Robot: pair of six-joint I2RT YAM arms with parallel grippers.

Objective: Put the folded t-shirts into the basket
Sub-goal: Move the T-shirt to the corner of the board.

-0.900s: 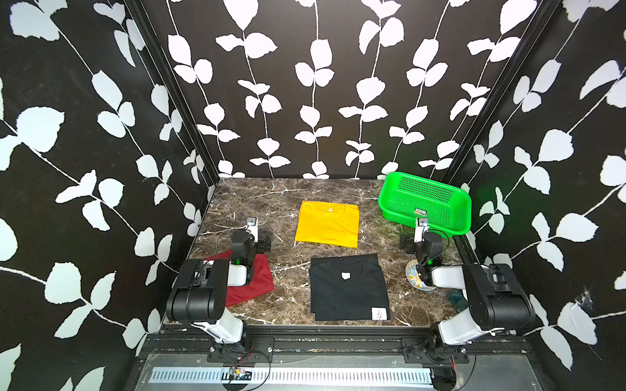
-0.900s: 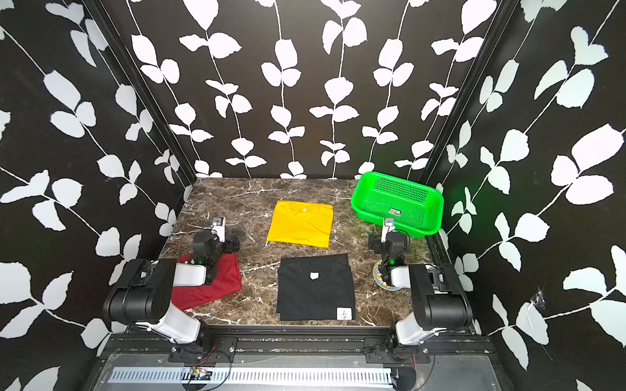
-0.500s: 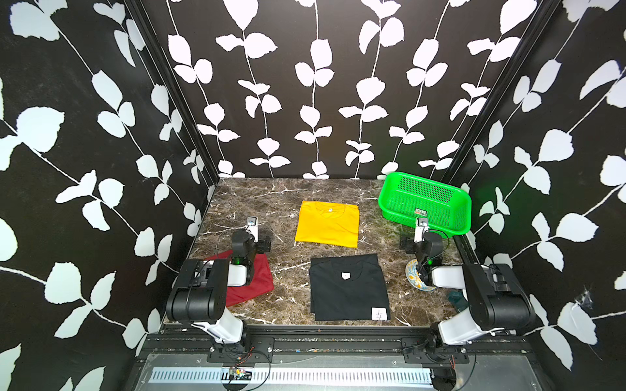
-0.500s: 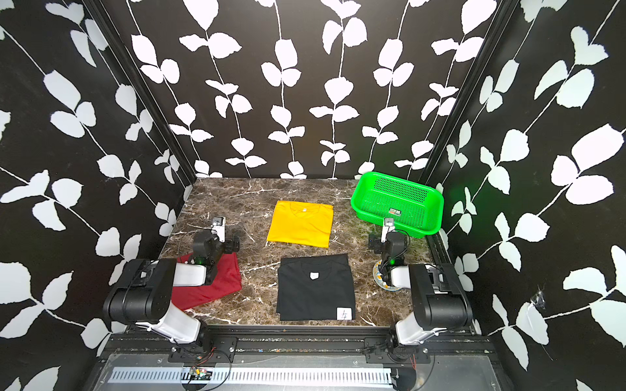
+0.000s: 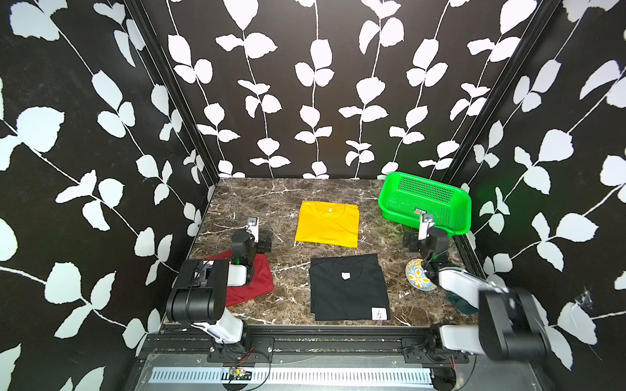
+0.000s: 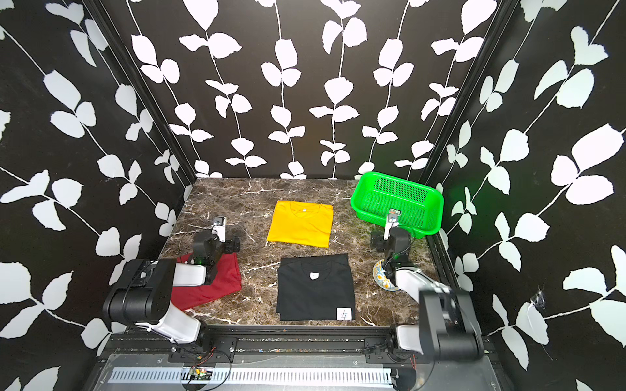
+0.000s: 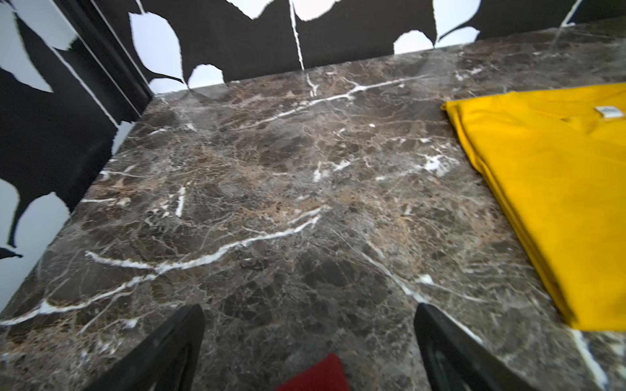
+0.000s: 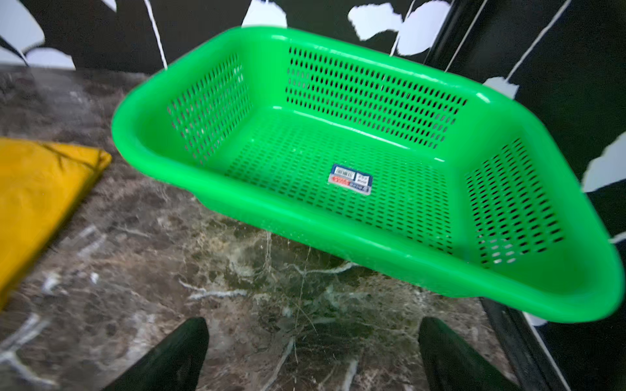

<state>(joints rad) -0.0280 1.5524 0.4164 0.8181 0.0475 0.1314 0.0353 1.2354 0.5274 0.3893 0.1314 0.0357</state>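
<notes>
Three folded t-shirts lie flat on the marble table. The yellow-orange one (image 5: 327, 223) (image 6: 300, 223) is at mid-back, and the black one (image 5: 347, 287) (image 6: 315, 287) with white tags lies in front of it. The dark red one (image 5: 252, 284) (image 6: 210, 282) is at front left, partly under my left arm. The green basket (image 5: 426, 193) (image 6: 399, 191) (image 8: 338, 233) stands empty at back right. My left gripper (image 5: 264, 243) (image 7: 308, 311) is open over bare marble beyond the red shirt's corner (image 7: 315, 374). My right gripper (image 5: 410, 240) (image 8: 313, 323) is open in front of the basket.
A small patterned round dish (image 5: 418, 277) (image 6: 384, 279) sits at front right, partly under my right arm. Leaf-patterned walls close in the table (image 5: 288, 203) at the back and on both sides. The yellow shirt's edge (image 7: 559, 203) (image 8: 37, 196) lies between the two grippers.
The right arm's elbow has shifted a little toward the front and looks blurred. The right gripper has risen a little; the left gripper, the shirts and the basket are where they were.
</notes>
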